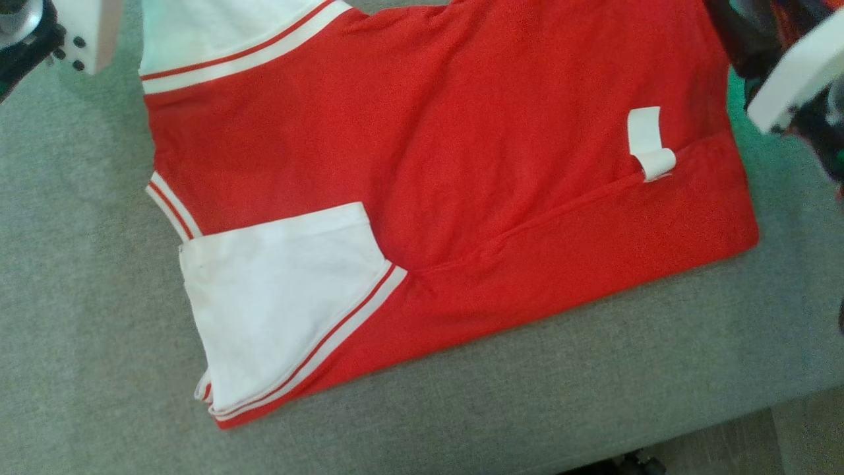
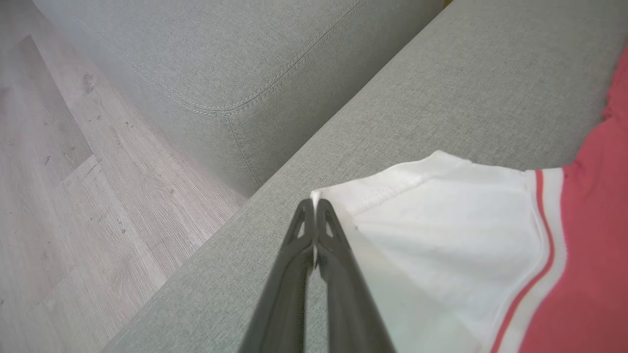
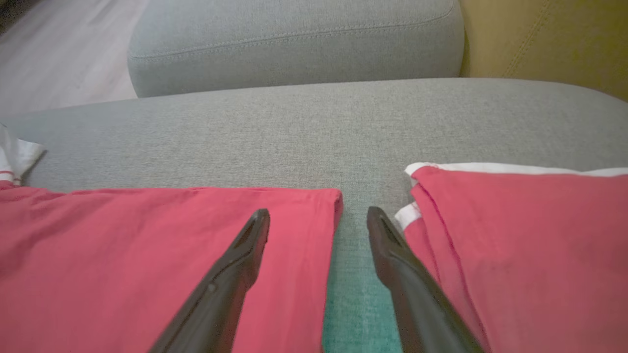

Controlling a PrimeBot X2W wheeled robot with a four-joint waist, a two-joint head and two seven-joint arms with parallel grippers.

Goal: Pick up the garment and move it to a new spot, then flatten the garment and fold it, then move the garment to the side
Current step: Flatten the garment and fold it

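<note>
- Left gripper (image 2: 314, 208) jaws are clamped on the garment's (image 1: 461, 165) white sleeve (image 2: 441, 235); right gripper (image 3: 319, 215) jaws are held apart.
- Two garments are counted, one with its top cut off in the head view.

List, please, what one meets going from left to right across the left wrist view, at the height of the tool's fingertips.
Wooden floor → grey sofa seat → left tool, shut on the sleeve's corner → white sleeve → striped trim → red body of the garment.
</note>
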